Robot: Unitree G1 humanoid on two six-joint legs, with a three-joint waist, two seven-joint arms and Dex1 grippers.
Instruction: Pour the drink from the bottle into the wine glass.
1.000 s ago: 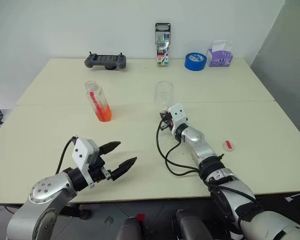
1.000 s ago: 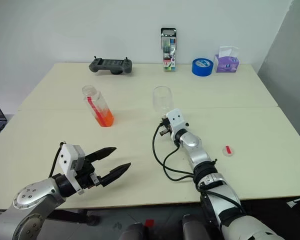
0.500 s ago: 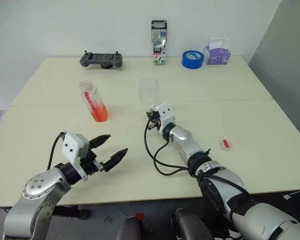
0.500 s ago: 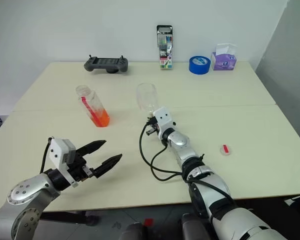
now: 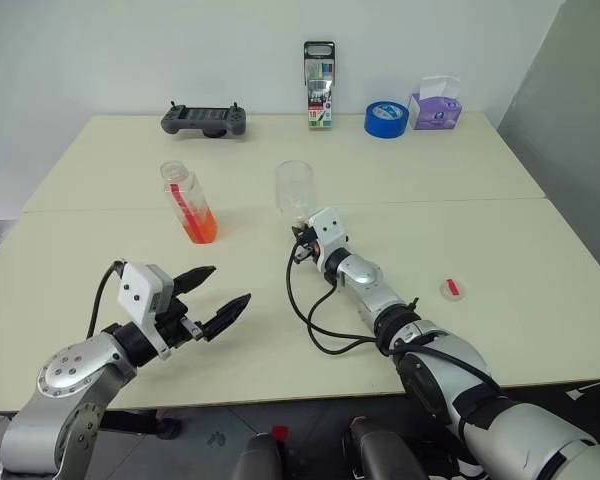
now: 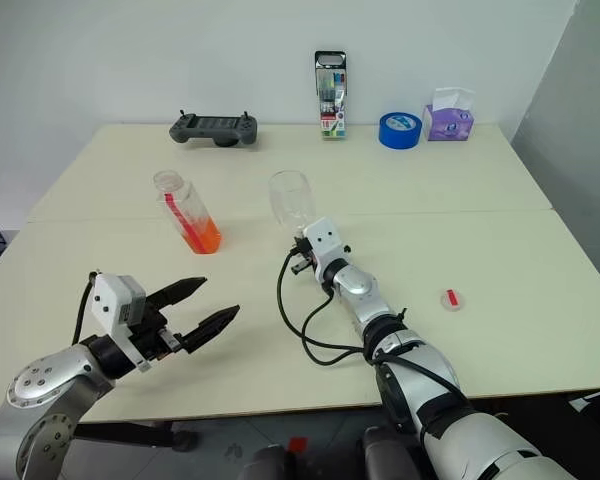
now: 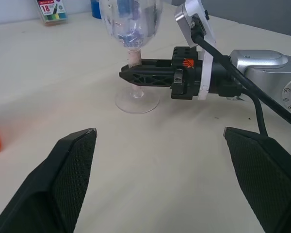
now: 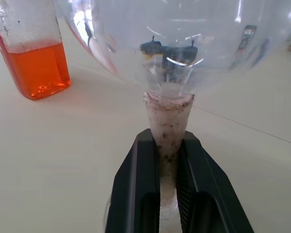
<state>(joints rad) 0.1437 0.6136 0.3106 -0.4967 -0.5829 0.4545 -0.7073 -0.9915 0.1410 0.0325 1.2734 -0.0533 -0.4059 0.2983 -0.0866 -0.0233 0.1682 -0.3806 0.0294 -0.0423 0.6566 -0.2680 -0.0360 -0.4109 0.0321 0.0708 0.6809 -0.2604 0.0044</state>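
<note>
The wine glass [image 5: 296, 188] stands upright at mid-table, clear and with nothing in it. My right gripper [image 8: 167, 138] is shut on its stem [image 8: 169, 116], just above the round foot [image 7: 137, 101], which looks to rest on the table. The bottle [image 5: 188, 203] stands to the glass's left with its cap off. The orange-red drink [image 8: 39, 68] fills its lower part. My left gripper [image 5: 215, 296] hovers open near the table's front edge, holding nothing, its fingers [image 7: 72, 179] pointing toward the glass.
A small red cap [image 5: 451, 288] lies on the table to the right. Along the far edge sit a game controller [image 5: 204, 120], a marker pack [image 5: 319, 85], a blue tape roll [image 5: 387, 118] and a purple tissue box [image 5: 435, 108]. A black cable loops beside my right forearm.
My right gripper has carried the wine glass leftward, closer to the bottle. The left gripper drifted slightly left, still open. The camera view also shifted.
</note>
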